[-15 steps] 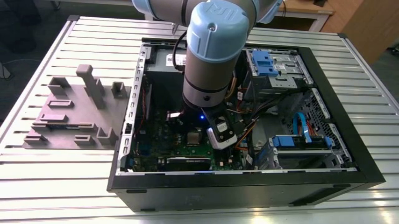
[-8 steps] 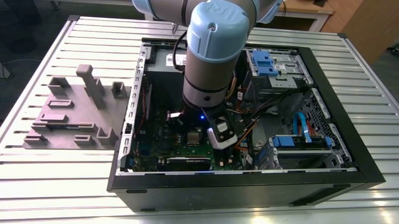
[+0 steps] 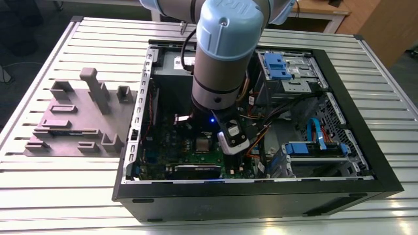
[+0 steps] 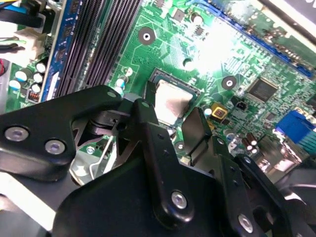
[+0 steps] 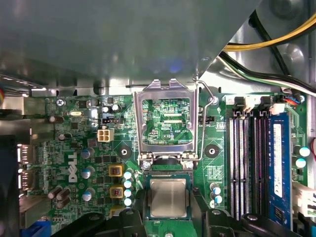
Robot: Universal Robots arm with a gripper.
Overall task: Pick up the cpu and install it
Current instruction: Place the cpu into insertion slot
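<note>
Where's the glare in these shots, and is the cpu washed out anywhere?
Second wrist view: white glare blows out the motherboard near the cpu, whose top shines but keeps its outline. First wrist view: the cpu is evenly lit. Exterior view: the computer case interior is dim, one blue light glowing.

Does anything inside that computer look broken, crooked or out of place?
Nothing looks damaged. The cpu lies flat and square in its socket on the motherboard. The one odd sight is the silver socket frame, which stands flipped open beside the cpu rather than shut over it.
</note>
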